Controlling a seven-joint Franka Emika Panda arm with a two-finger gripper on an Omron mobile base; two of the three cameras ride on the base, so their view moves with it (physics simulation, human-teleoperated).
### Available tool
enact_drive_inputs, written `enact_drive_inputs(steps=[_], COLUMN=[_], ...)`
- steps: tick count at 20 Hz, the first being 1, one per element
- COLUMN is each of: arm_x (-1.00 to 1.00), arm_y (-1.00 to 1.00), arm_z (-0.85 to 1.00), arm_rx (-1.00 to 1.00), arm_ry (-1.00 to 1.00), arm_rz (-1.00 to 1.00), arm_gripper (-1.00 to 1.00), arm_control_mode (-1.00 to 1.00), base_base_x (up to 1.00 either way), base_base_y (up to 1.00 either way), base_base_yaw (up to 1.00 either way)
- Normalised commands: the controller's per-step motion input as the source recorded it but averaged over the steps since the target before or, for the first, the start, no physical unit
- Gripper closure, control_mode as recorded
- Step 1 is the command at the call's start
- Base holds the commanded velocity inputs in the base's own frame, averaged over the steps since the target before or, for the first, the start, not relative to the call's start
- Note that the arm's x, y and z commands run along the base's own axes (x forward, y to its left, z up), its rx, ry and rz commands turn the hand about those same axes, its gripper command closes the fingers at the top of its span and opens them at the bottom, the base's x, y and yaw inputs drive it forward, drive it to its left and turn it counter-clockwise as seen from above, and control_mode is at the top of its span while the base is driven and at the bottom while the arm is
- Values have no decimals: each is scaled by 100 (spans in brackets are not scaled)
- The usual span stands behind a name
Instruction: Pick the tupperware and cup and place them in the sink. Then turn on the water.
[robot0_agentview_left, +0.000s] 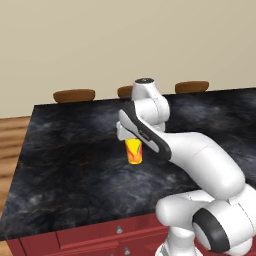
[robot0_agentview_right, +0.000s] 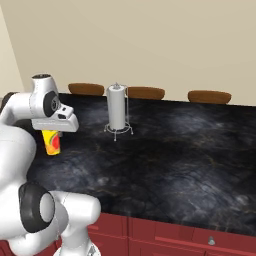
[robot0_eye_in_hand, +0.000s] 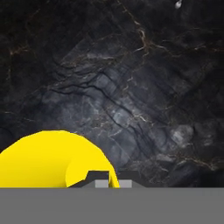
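In the left base view the cup (robot0_agentview_left: 133, 151) hangs upright directly beneath the end effector (robot0_agentview_left: 131, 141), clear above the tabletop (robot0_agentview_left: 65, 170). The right base view agrees: cup (robot0_agentview_right: 52, 142) below end effector (robot0_agentview_right: 52, 131). In the hand view, the end effector (robot0_eye_in_hand: 111, 177) is clenched on the cup's (robot0_eye_in_hand: 43, 159) rim.

Kitchen island, beige wall behind

Dark marble counter (robot0_agentview_left: 75, 165) with pale veins over red cabinets (robot0_agentview_right: 165, 235) with small round knobs. 3 brown stools (robot0_agentview_right: 209, 96) line its far edge. Wood floor (robot0_agentview_left: 12, 140) at left. A paper towel holder (robot0_agentview_right: 118, 112) stands upright on the counter.
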Motion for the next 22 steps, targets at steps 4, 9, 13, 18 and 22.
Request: enact_drive_inputs(steps=[4, 9, 13, 18, 22], arm_x=[-35, -35, 0, 0, 0], arm_y=[-12, -4, 0, 0, 0], arm_z=[27, 27, 0, 0, 0], arm_rx=[0, 0, 0, 0, 0], arm_ry=[0, 0, 0, 0, 0], arm_rz=[0, 0, 0, 0, 0], arm_gripper=[100, 100, 100, 100, 100], arm_control_mode=[-100, -100, 100, 100, 100], base_base_x=[0, 0, -35, -31, -80], base_base_y=[0, 0, 0, 1, 0], base_base_yaw=[0, 0, 0, 0, 0])
